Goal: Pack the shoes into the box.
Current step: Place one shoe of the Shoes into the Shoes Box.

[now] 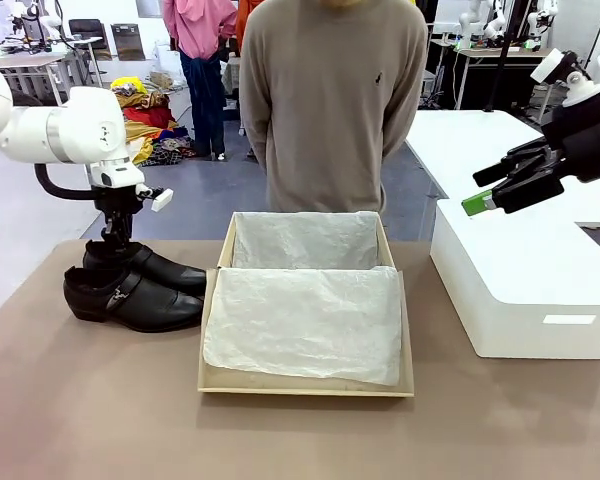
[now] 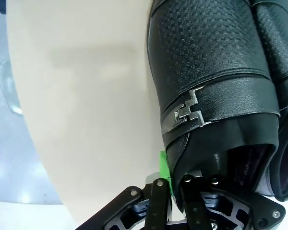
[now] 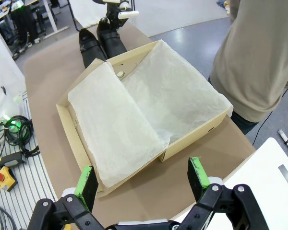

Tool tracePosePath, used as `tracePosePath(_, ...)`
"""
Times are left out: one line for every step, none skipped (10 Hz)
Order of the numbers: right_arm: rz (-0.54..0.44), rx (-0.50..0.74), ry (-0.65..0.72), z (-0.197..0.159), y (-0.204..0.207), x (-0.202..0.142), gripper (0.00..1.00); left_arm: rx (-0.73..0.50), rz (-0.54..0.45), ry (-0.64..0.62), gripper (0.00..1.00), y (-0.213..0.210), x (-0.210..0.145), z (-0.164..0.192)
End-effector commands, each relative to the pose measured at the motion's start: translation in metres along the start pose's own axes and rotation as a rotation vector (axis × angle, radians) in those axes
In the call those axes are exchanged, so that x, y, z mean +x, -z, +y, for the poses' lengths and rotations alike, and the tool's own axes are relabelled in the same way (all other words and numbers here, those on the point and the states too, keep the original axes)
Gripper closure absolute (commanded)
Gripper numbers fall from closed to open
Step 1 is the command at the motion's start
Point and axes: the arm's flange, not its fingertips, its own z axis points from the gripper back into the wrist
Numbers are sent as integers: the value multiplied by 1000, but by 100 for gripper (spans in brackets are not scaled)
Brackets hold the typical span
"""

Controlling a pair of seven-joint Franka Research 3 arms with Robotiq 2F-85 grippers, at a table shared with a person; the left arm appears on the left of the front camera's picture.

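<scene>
The shoes, glossy black with strap and buckle, stand side by side on the brown table left of the box, toes toward it: the near shoe (image 1: 130, 298) and the far shoe (image 1: 165, 268). My left gripper (image 1: 113, 243) comes straight down at the heel of the far shoe and is shut on its collar edge. In the left wrist view the fingers (image 2: 187, 184) pinch that leather rim just below the buckle (image 2: 185, 111). The box (image 1: 305, 388), tan cardboard lined with white tissue paper (image 3: 134, 110), lies open mid-table. My right gripper (image 1: 485, 190) hangs open high at the right, holding nothing (image 3: 141, 175).
A bigger white box (image 1: 520, 290) stands on the table right of the shoebox, under my right gripper. A person in a beige sweater (image 1: 330, 110) stands at the far edge behind the box. Bare table runs along the front.
</scene>
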Motion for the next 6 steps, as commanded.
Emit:
tracePosePath(-21,12,-23,-4,1,1,0,60,3,-60,100,-31,-10,-5)
tracePosePath(-21,12,-23,-4,1,1,0,97,-1,-108,100,-46,-16,-3)
tracePosePath(-21,12,-23,-4,1,1,0,141,8,-126,100,-60,-20,-2)
tracePosePath(-21,12,-23,-4,1,1,0,170,32,-130,100,-74,-25,-1)
tracePosePath(-21,12,-23,-4,1,1,0,215,49,-141,100,-94,-30,-2)
tracePosePath(-21,12,-23,-4,1,1,0,271,54,-156,100,-113,-33,-6)
